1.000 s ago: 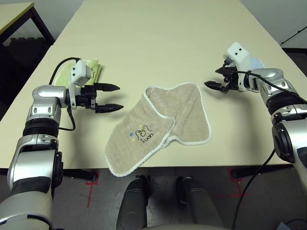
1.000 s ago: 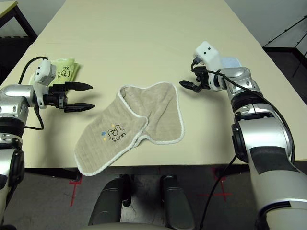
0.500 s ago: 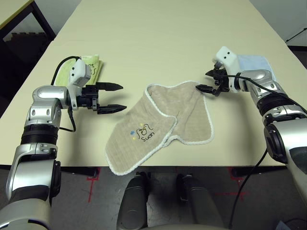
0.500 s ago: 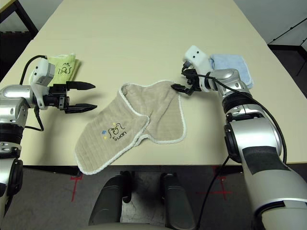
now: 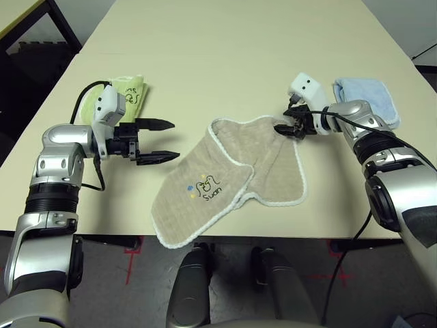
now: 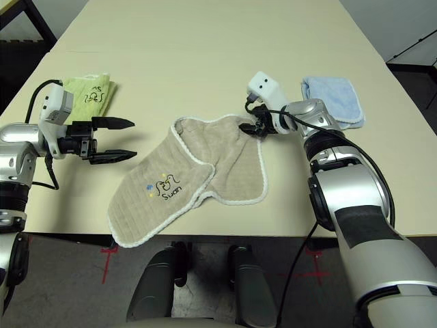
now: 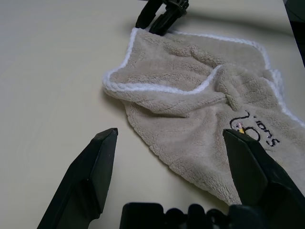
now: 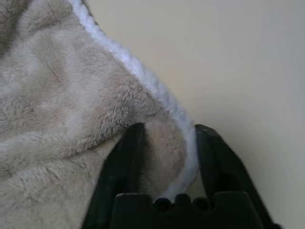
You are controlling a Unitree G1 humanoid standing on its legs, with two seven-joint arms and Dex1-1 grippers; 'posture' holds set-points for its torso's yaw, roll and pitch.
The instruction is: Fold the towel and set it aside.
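Now pinching far right corner of towel [image 5: 232, 174] with right gripper [image 5: 285, 128], previously hovering apart off it; left gripper [image 5: 162, 141] staying spread wide beside towel on worktop [image 5: 225, 55].

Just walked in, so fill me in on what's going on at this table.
A humanoid robot is starting to fold a tan towel lying crumpled on the table. Its right tool has a far corner of the towel between its fingers; the left tool hangs open beside the towel, holding nothing.
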